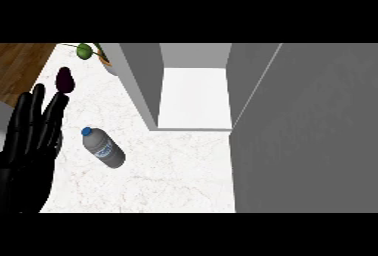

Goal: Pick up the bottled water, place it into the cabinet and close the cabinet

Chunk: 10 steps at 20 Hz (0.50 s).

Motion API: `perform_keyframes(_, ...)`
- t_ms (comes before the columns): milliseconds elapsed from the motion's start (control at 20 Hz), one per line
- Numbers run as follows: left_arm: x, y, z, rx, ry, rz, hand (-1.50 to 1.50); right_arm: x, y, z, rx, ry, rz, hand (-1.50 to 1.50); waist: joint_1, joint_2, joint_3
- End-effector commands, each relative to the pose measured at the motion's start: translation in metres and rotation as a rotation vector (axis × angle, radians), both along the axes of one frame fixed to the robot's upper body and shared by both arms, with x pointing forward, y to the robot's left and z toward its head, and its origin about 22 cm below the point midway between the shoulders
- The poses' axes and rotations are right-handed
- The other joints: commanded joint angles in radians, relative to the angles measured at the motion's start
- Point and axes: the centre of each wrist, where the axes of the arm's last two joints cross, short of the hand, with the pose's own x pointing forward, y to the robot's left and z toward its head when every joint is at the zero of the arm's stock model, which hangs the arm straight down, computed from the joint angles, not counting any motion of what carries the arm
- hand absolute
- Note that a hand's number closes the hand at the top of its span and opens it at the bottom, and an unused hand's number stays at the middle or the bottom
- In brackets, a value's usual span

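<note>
Black fingers straight and spread, the left hand rests at the counter's left edge, holding nothing. Just right of it the bottled water lies on the white marble counter, blue cap toward the far-left. Beyond stands the open grey cabinet, with an aubergine at far left.

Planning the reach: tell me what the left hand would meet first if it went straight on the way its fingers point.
Probably the dark purple vegetable: the open left hand points up the counter towards it. Height is unclear, so it might pass above. The bottled water lies off to its right.
</note>
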Motion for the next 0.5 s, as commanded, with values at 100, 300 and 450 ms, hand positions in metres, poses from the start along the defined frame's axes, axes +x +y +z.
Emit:
perform_keyframes(100,0.008,0.049,0.011,-0.025,0.057,-0.103,-1.5,-0.015,-0.005,-0.004,-0.006,-0.002,0.027,-1.5,0.0,0.005,0.025)
perform_keyframes(300,0.023,0.045,-0.027,-0.269,0.294,-0.242,-1.5,-0.035,0.017,-0.011,0.048,0.098,0.237,-1.5,-0.012,0.009,0.023)
perform_keyframes(450,0.022,0.065,0.002,-0.306,0.333,-0.295,-1.5,-0.051,0.02,-0.005,0.079,0.121,0.26,-1.5,-0.004,-0.001,0.026)
